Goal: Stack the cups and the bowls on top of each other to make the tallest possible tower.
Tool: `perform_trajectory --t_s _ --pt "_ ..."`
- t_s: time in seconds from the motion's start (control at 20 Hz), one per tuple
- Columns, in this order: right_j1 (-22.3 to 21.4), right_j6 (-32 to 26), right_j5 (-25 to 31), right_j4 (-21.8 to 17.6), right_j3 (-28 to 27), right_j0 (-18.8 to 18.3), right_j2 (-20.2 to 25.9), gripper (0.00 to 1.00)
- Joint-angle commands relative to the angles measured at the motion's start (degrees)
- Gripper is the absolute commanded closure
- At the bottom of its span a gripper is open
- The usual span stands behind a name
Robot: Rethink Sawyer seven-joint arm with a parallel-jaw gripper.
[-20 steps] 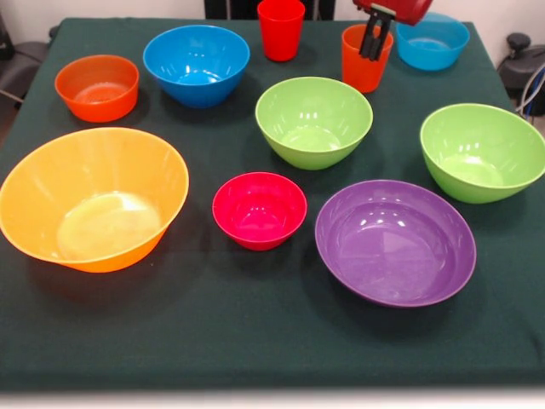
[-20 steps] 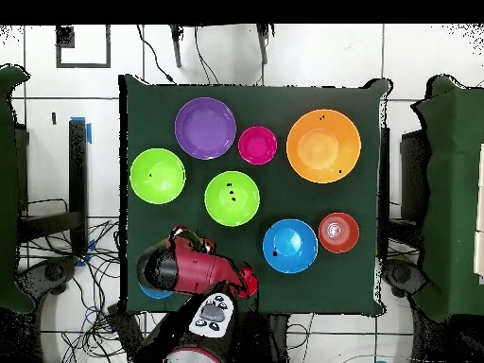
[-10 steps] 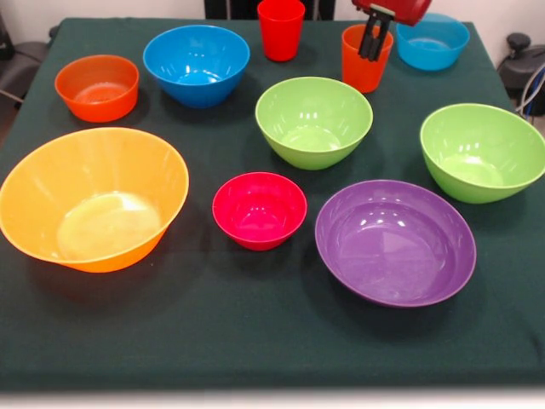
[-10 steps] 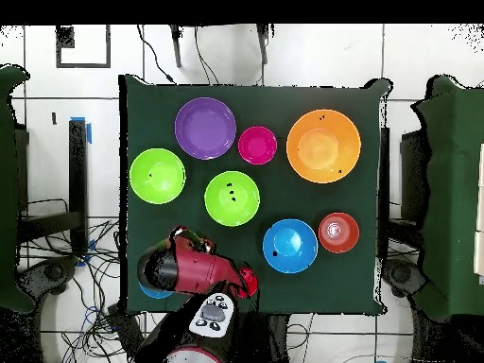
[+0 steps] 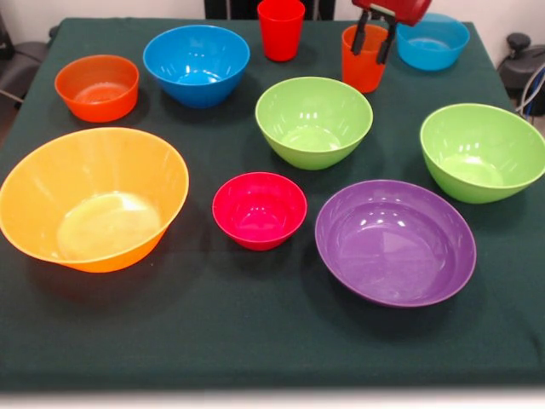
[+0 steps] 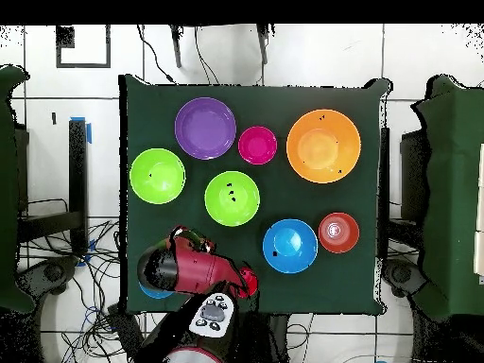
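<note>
My gripper (image 5: 375,43) hangs open at the far right of the table, with both fingers in front of the orange cup. The red cup (image 5: 281,28) stands to its left. Each bowl sits alone on the green cloth: big orange bowl (image 5: 92,198), small crimson bowl (image 5: 259,210), purple bowl (image 5: 395,241), two lime green bowls (image 5: 313,121) (image 5: 481,151), two blue bowls (image 5: 197,64) (image 5: 434,40) and small orange bowl (image 5: 97,87). No tower shows. In the overhead view the arm (image 6: 189,269) hides the orange cup.
The far blue bowl lies just right of the gripper, the nearer lime green bowl just in front of the orange cup. The table edge (image 5: 255,19) runs close behind the cups. Cables (image 6: 95,255) and chairs surround the table.
The gripper's fingers, pressed together in front of the orange cup before, have spread apart. Nothing else has moved.
</note>
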Motion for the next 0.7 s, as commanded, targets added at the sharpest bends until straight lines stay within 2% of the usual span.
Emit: perform_trajectory --t_s 0.05,0.25,0.4,0.7 --pt "1.45 6.75 5.83 0.31 -2.81 0.86 2.61 0.00" --pt "1.17 6.68 6.13 0.34 -2.37 0.00 3.63 0.00" --pt "1.12 6.40 5.90 0.06 -2.83 0.57 2.75 0.00" --pt "-2.07 7.96 7.77 1.02 -0.01 0.74 4.36 0.00"
